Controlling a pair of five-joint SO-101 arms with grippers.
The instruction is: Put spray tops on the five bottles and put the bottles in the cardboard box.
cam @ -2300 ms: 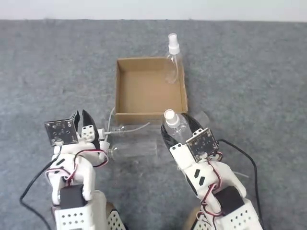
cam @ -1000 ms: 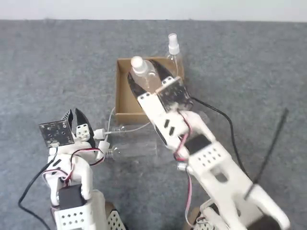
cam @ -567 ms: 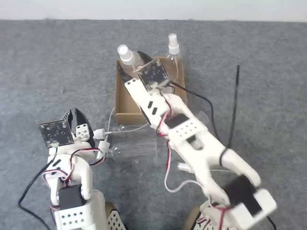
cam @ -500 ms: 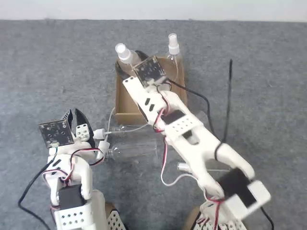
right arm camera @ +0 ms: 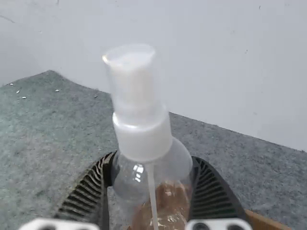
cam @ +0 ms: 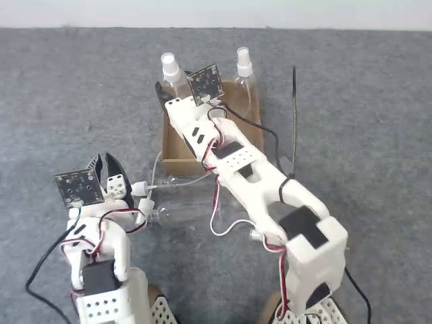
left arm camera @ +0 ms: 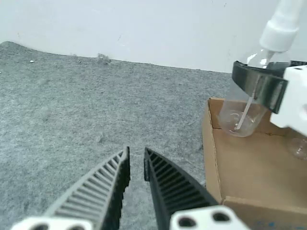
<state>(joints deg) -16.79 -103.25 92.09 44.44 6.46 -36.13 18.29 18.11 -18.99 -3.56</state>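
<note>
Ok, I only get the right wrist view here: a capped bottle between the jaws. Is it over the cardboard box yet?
Observer: Yes, the held bottle has its base down inside the cardboard box, at its far left corner.
Operator: Anything else in there?
Observer: One capped bottle stands in the far right corner.
Operator: And the left arm?
Observer: The left gripper hangs before the box, jaws open, empty.

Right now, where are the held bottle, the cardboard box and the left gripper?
held bottle (right arm camera: pixel 143 140): right wrist view, white spray-top collar.
cardboard box (left arm camera: pixel 254 167): left wrist view, bare floor.
left gripper (left arm camera: pixel 136 154): left wrist view, midway between its fingertips.
</note>
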